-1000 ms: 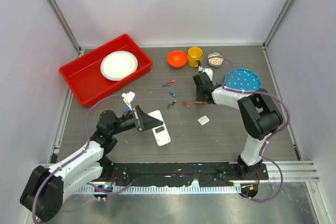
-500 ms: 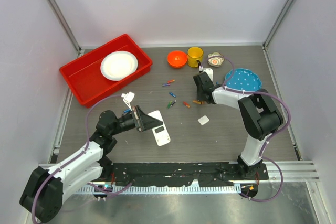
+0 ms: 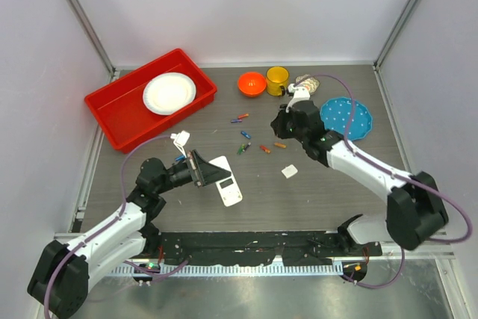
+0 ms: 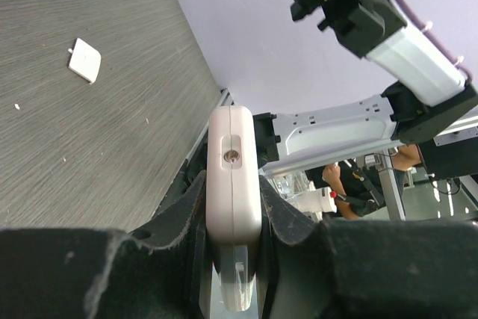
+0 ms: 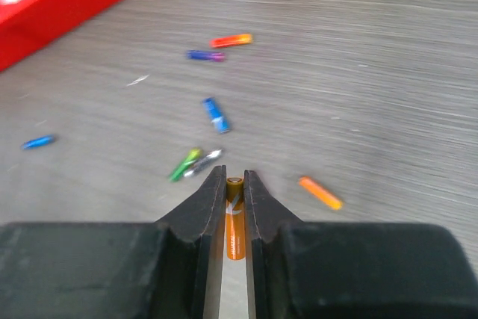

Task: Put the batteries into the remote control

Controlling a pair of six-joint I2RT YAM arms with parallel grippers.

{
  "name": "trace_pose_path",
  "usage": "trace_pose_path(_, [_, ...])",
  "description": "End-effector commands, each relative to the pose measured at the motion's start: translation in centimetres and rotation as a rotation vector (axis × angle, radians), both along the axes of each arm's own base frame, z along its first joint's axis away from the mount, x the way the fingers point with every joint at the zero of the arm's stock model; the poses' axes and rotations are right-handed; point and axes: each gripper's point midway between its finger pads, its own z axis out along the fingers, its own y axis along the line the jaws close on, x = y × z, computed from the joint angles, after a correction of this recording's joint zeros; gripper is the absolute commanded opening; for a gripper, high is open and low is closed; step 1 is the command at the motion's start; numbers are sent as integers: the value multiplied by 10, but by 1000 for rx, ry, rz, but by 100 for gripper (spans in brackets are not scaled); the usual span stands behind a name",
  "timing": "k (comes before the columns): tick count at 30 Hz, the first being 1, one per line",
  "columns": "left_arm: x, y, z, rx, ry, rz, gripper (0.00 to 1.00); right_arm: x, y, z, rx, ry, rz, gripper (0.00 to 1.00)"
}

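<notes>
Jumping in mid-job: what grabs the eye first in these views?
The right gripper pinches an orange battery right of the middle of the table, with more batteries scattered loose ahead of it. At the near left, the left gripper clamps the white remote control on its edge. A bright red tray holding a white plate sits at the far left.

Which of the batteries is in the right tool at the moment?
The orange battery pinched in the right tool. The other orange one lies loose on the table.
</notes>
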Motion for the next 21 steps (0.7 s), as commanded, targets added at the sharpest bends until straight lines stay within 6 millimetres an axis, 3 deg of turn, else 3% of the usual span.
trace_pose_path(1, [1, 3, 11, -26, -73, 26, 0, -47, 42, 43, 203, -170, 335, 1])
trace_pose_path(2, [1, 4, 10, -26, -77, 32, 0, -61, 55, 57, 261, -215, 440, 1])
trace_pose_path(6, [1, 8, 13, -33, -106, 64, 0, -92, 71, 52, 281, -212, 630, 1])
trace_pose_path(9, [3, 13, 15, -28, -129, 99, 0, -113, 87, 28, 179, -204, 705, 1])
trace_pose_path(12, [4, 17, 16, -23, -148, 135, 0, -124, 94, -2, -25, -235, 768, 1])
trace_pose_path(13, [5, 19, 14, -19, -147, 152, 0, -136, 101, -11, -83, -257, 829, 1])
trace_pose_path(18, [4, 27, 13, -34, -157, 200, 0, -146, 102, -37, -190, -298, 885, 1])
trace_pose_path(21, [4, 28, 11, -39, -149, 206, 0, -143, 104, -37, -210, -312, 882, 1])
